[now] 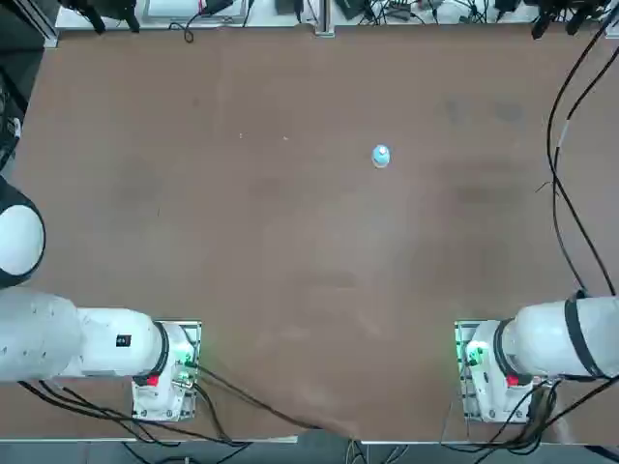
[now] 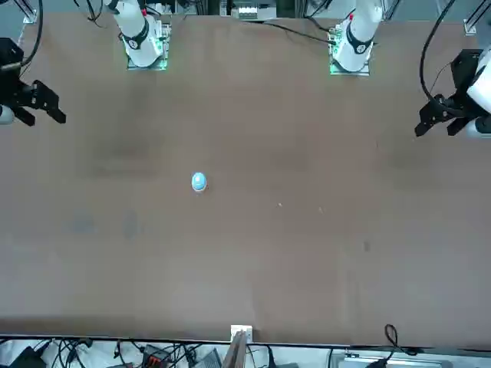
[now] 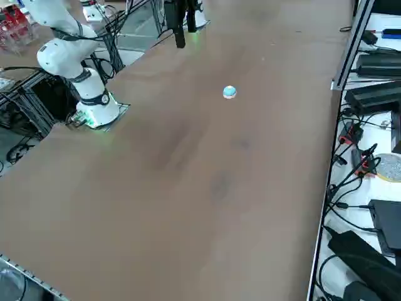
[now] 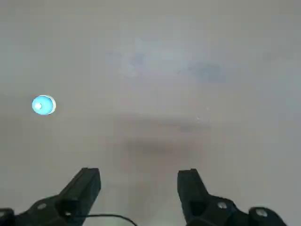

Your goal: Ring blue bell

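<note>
Nearest the wrist camera, the right gripper (image 4: pixel 138 181) shows as two dark fingers (image 4: pixel 84 186) rising from the lower edge of the frame, spread well apart with bare table between them and nothing held. They hang above the table (image 4: pixel 188 70), a plain brown surface that fills the rest of that frame. The blue bell (image 4: pixel 43 105) sits at the middle left of this view, a tiny light-blue dome with a pale spot on top, well apart from both fingers.

In the overhead view the blue bell (image 1: pixel 381 157) stands alone on the table (image 1: pixel 242 242), a little right of centre in the upper third of the frame. The right arm (image 1: pixel 556 338) shows as a white body at the lower right, beside its base with green lights.

In the front view the blue bell (image 2: pixel 199 182) lies left of centre, about halfway down the frame. The right gripper (image 2: pixel 38 103) appears at the far left edge in the upper part of the frame, dark and well apart from the bell.

In the right side view the blue bell (image 3: pixel 229 92) sits in the upper middle of the frame, on bare table. Black cables (image 3: pixel 351 188) and equipment line the right edge, beyond the table's rim.
</note>
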Tool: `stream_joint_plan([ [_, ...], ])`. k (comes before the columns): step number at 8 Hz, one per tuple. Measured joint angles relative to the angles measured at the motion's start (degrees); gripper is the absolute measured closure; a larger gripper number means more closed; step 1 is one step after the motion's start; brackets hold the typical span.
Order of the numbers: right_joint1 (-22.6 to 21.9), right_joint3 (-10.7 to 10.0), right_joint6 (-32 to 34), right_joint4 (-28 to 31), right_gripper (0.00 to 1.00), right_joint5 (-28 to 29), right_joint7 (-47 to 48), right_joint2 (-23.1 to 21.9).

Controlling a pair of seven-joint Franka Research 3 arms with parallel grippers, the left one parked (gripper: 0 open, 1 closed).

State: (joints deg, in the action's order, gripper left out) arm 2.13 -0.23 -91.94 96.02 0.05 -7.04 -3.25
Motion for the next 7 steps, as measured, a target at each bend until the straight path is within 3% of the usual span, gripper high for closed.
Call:
stream_joint_plan([
  [7,-0.02,0.00,0.00,-0.08,0.00,0.00,0.00,0.00],
])
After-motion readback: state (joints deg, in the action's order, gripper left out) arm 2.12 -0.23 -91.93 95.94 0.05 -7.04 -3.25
